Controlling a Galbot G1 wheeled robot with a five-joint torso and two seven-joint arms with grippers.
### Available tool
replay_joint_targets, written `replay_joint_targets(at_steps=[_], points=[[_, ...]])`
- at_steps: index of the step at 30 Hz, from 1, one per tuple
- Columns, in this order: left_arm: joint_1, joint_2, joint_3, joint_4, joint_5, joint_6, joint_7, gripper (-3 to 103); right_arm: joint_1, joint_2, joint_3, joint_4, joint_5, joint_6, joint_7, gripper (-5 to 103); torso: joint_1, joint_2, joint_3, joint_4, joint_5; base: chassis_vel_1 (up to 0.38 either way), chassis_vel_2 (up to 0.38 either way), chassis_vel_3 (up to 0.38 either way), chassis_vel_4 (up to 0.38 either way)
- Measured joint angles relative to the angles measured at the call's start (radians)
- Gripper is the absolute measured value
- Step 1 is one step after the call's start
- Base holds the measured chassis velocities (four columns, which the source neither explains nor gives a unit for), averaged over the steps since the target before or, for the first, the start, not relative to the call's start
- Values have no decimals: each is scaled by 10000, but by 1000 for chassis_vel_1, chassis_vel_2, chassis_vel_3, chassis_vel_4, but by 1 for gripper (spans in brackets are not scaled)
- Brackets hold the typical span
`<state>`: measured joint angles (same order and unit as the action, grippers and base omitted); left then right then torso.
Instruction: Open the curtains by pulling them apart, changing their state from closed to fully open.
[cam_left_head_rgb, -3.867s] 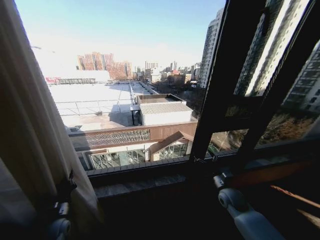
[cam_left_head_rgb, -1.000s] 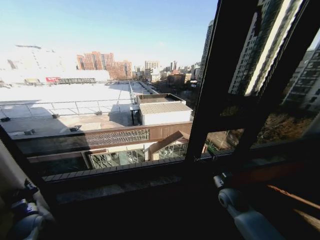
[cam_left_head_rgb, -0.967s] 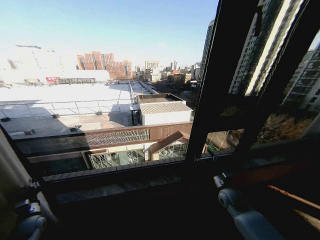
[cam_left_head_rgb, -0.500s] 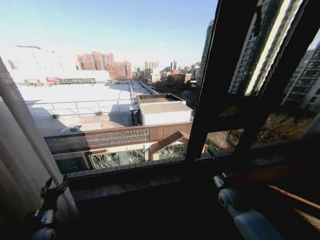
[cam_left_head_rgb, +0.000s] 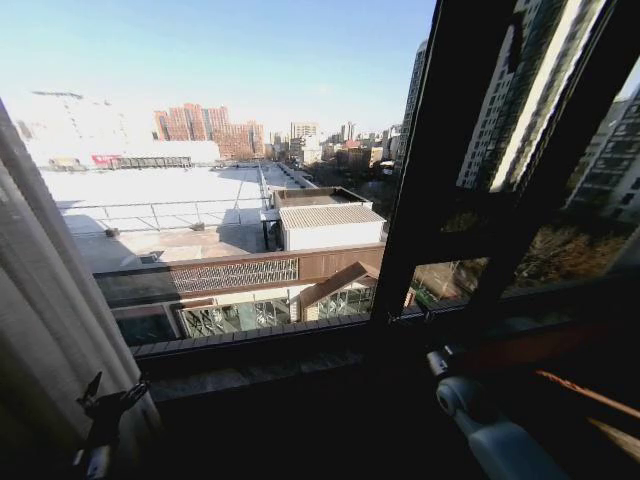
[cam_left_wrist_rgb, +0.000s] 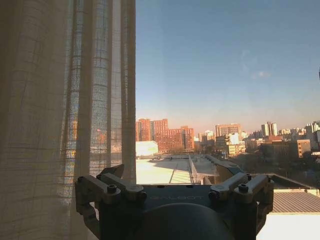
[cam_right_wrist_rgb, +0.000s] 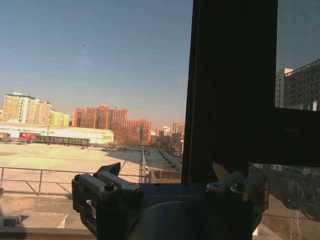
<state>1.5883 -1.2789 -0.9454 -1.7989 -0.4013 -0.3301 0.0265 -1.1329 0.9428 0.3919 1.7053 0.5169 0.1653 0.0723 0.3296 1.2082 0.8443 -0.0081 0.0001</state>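
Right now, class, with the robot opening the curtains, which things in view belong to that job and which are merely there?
Belong to the job:
sheer cream pleated curtain, gathered at the left of the window
left gripper, open beside the curtain's edge

Merely there:
right gripper, open, facing the glass
dark window frame post
dark window sill
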Motion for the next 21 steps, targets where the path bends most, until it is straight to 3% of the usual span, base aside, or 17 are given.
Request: replay_joint_targets(at_steps=[21], points=[[-3, 31, -14, -23, -33, 42, -43, 100, 0, 1, 0, 0, 0, 1, 0, 100, 1, 0, 0, 2, -3, -2, -2, 2, 3]])
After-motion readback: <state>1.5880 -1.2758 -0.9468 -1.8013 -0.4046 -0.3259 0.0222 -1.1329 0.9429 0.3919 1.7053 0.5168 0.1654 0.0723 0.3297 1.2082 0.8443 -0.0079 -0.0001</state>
